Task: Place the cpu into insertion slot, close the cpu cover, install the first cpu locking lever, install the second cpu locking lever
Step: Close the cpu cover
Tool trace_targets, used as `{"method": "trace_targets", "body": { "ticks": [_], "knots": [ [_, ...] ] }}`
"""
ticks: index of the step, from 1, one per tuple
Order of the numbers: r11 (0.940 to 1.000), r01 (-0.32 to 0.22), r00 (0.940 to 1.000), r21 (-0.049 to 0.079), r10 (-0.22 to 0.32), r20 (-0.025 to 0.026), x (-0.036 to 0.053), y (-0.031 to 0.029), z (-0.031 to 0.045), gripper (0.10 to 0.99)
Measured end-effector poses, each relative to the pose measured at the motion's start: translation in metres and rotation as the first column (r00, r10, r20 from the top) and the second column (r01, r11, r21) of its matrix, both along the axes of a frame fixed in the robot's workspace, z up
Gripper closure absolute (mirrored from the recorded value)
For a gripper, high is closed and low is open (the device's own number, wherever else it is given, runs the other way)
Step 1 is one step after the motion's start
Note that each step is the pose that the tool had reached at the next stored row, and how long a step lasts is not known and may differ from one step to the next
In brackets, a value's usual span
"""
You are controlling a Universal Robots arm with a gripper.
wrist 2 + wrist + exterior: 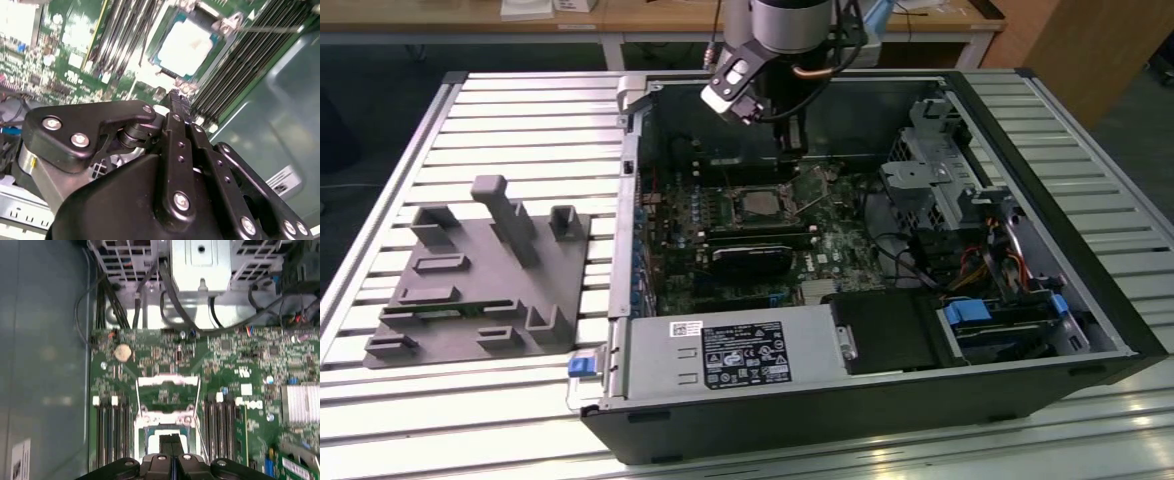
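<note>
A slatted aluminium surface (520, 110) carries an open black computer case (854, 425), inside which the dark green motherboard (235, 355) is laid flat. On the board, the thin silver cpu cover with its square window (167, 381) appears to be swung open, beside the small silver-rimmed insertion slot (734, 206) rather than over it. The flat silvery cpu (187, 45) is seen resting in that slot, apparently seated square.

The black fingers (176, 131) are pressed together with nothing visible between them, and their tips are held low over the socket area, near the slot's edge.

The step in hand is judged to be closing the cover. It is best done with the joined tips used as a blunt pusher: contact should be made on the frame's free edge, never on the chip's top. The plate should be followed round its hinge in an arc, not driven straight down. The thin wire levers beside the socket should be kept clear of the frame.
</note>
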State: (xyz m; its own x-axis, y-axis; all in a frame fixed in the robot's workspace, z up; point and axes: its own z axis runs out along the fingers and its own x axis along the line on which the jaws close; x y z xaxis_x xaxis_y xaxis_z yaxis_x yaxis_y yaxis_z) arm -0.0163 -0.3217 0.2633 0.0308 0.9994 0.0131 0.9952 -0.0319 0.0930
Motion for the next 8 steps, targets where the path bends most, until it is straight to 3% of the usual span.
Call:
{"method": "trace_targets", "body": {
  "ticks": [8],
  "knots": [
    [1.0000,0.000,1.0000,0.000,0.000,-0.0002,0.0309,0.0001,0.0000,0.980]
  ]
}}
